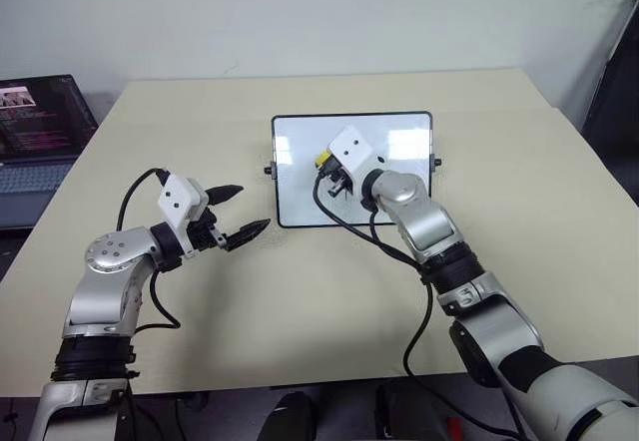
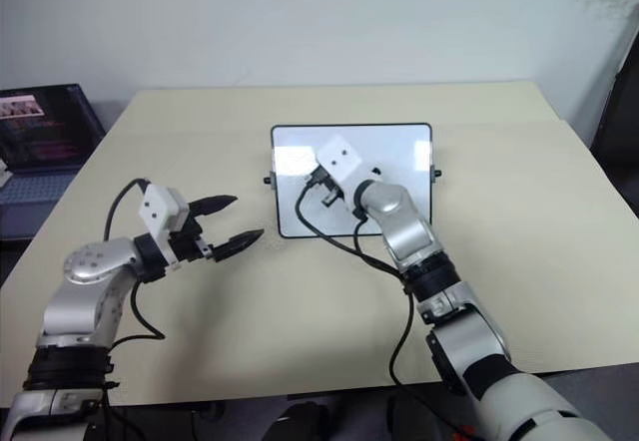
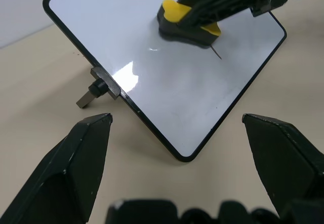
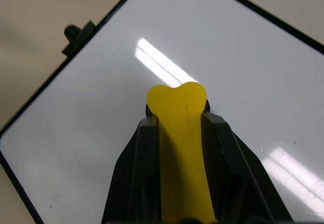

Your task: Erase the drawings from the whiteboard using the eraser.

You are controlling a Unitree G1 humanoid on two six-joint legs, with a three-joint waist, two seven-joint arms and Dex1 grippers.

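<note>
The whiteboard (image 1: pixel 300 197) lies flat on the middle of the tan table, its black knobs at the sides. My right gripper (image 1: pixel 329 167) is shut on the yellow eraser (image 1: pixel 323 159) and holds its dark underside against the board's upper middle. Seen from the right wrist, the eraser (image 4: pixel 177 102) sits clamped between both fingers over glossy white surface. Of the drawings, a short thin black stroke (image 3: pixel 216 53) shows beside the eraser (image 3: pixel 174 12) in the left wrist view. My left gripper (image 1: pixel 252 209) hovers open just left of the board's near left corner, holding nothing.
A laptop (image 1: pixel 35 132) with a lit screen stands off the table's left edge. A dark object (image 1: pixel 614 82) stands past the right edge. Black cables (image 1: pixel 344 223) trail from the right wrist across the board's near edge. Bare tabletop (image 1: pixel 300 301) lies in front.
</note>
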